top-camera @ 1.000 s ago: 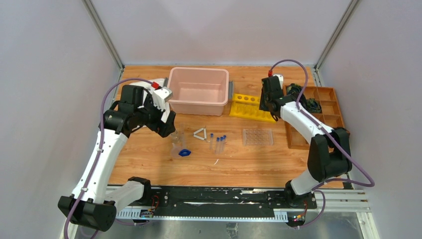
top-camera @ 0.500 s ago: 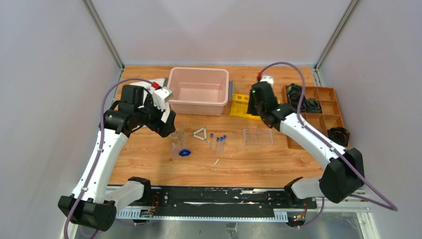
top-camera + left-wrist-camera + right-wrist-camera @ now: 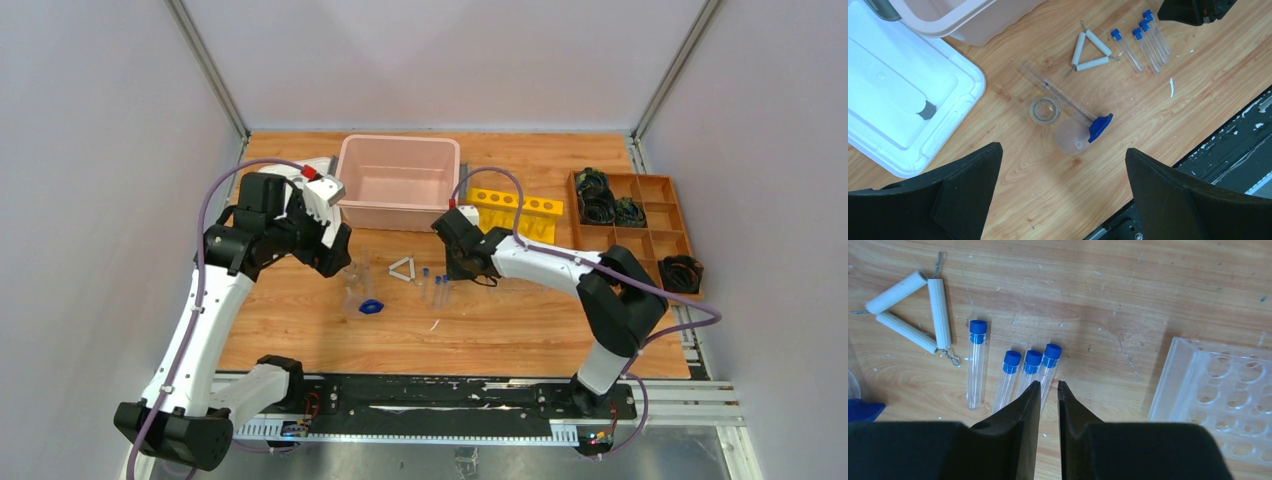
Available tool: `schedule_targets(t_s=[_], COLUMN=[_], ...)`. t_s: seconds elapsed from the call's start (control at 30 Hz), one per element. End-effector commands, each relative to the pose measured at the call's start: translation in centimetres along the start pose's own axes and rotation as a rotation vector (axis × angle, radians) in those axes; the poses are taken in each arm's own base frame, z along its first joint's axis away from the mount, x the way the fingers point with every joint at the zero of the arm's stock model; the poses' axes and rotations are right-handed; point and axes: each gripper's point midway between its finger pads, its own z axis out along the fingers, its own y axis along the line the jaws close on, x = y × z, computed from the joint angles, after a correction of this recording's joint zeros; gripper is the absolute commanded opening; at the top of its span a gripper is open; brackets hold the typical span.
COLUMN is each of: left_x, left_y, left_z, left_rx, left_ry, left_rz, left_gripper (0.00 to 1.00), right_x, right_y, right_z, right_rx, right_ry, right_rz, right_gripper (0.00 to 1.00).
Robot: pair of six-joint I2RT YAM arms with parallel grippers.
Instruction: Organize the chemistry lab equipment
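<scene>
Several clear blue-capped tubes (image 3: 1033, 362) lie side by side on the wood, one (image 3: 977, 362) a little apart to the left. My right gripper (image 3: 1049, 385) hovers just above the rightmost tube, its jaws almost together with nothing between them. The white triangle frame (image 3: 908, 310) lies left of the tubes, and the clear tube rack (image 3: 1228, 395) sits to the right. My left gripper (image 3: 1062, 152) is wide open and empty above two clear beakers (image 3: 1044, 110), a glass rod (image 3: 1053, 90) and the small blue piece (image 3: 1099, 127). In the top view the right gripper (image 3: 455, 265) is by the tubes (image 3: 438, 285).
A pink tub (image 3: 398, 182) stands at the back centre with a white tray (image 3: 898, 100) to its left. A yellow rack (image 3: 515, 210) is behind the right arm. A brown compartment tray (image 3: 640, 235) and a black roll (image 3: 683, 272) are at the right.
My right arm has swung from the yellow rack at the back right, leftward and forward, down to the tubes. The left arm has stayed nearly still.
</scene>
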Motion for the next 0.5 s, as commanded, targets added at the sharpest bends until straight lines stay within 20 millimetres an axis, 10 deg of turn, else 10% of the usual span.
schedule_targets(t_s=[0.0,0.47], left_x=[-0.3,-0.2], left_y=[0.0,-0.1], left_z=[-0.2,-0.3], left_rx=[-0.008,-0.003], left_ry=[-0.020,-0.024], left_rz=[0.017,0.029], left_gripper=[1.00,1.00], right_x=[1.6,2.7], right_y=[0.5,-0.3], right_z=[1.2,3.1], right_rx=[0.002,0.068], right_ry=[0.054,0.100], right_rz=[0.039,0.025], right_gripper=[0.22,0.26])
